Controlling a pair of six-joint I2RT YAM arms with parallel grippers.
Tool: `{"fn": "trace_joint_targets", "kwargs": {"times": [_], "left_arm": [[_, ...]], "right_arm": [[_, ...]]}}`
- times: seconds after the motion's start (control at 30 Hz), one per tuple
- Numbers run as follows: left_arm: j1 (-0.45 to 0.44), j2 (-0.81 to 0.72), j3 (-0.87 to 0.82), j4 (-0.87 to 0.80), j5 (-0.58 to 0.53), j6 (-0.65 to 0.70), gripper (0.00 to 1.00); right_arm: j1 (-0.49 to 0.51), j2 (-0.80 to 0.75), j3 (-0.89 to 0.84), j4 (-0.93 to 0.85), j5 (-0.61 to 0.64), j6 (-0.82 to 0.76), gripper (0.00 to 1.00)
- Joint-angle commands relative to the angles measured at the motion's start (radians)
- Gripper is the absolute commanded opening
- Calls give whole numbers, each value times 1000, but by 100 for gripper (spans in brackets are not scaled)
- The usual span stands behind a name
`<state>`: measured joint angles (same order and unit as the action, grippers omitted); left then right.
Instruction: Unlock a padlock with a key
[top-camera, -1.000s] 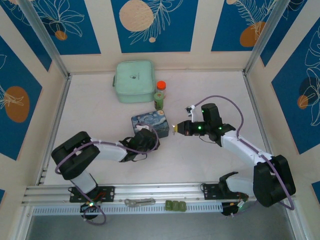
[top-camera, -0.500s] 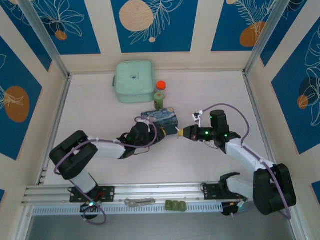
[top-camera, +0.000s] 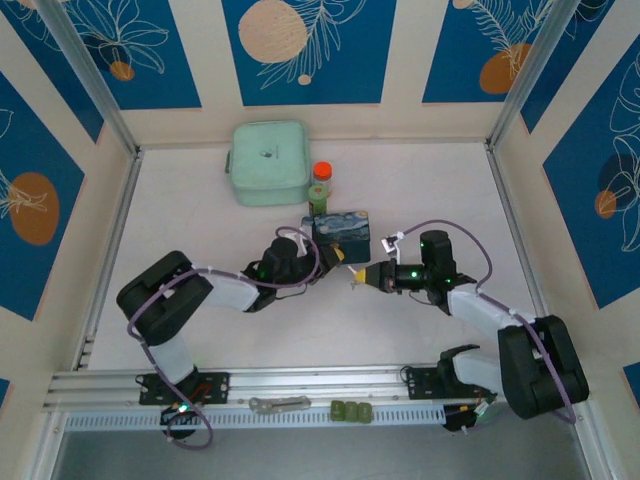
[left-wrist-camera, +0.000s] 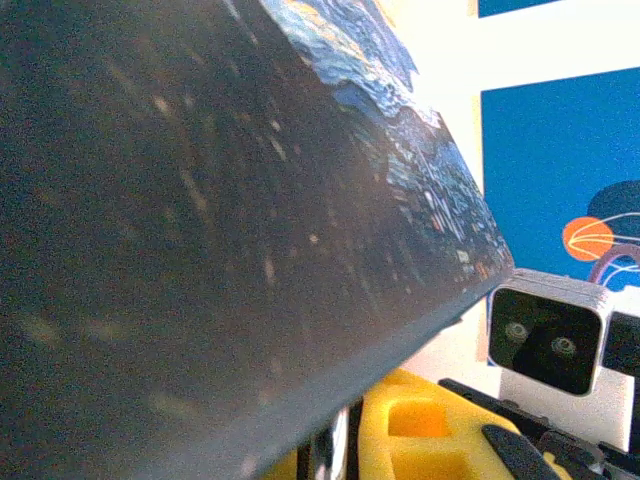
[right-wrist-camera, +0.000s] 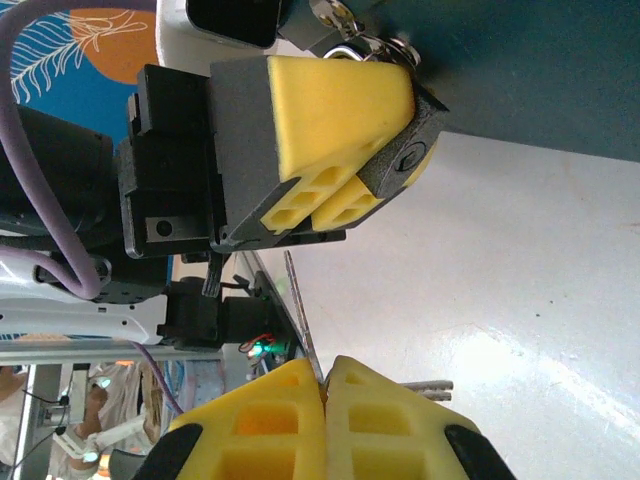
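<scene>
My left gripper (top-camera: 333, 256) lies low beside the blue swirly-painted box (top-camera: 344, 228), whose dark side (left-wrist-camera: 230, 200) looms right against the left wrist camera. Its yellow pads (right-wrist-camera: 340, 110) are closed, and the padlock's dark body and metal shackle (right-wrist-camera: 362, 40) poke out at their tip, mostly hidden. My right gripper (top-camera: 358, 277) faces it from the right, shut on the key (right-wrist-camera: 303, 315). The thin blade stands up from the pads (right-wrist-camera: 270, 420) toward the left gripper, with a small gap between. A spare key (right-wrist-camera: 425, 385) hangs by the pads.
A mint-green case (top-camera: 268, 163) sits at the back. A green bottle with an orange cap (top-camera: 320, 190) stands just behind the blue box. A grey flat tool (top-camera: 280, 405) and small green pieces (top-camera: 352, 410) rest on the front rail.
The left gripper has swung right and back, pushing the blue box to the right. The right gripper has come down and nearer, still holding the key.
</scene>
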<state>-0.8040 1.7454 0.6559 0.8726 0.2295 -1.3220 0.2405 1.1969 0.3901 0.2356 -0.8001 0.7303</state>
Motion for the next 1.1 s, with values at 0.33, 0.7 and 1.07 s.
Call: {"fn": "trace_joint_targets", "kwargs": {"times": [0.33, 0.7, 1.07], "left_arm": [[9, 29, 13, 245, 61, -67, 0], [11, 104, 14, 394, 112, -121, 0], [11, 109, 12, 417, 128, -119, 0]], "right_arm": [[-44, 139, 14, 78, -90, -24, 0], [-73, 139, 37, 86, -131, -30, 0], [-100, 174, 67, 57, -158, -65, 0]]}}
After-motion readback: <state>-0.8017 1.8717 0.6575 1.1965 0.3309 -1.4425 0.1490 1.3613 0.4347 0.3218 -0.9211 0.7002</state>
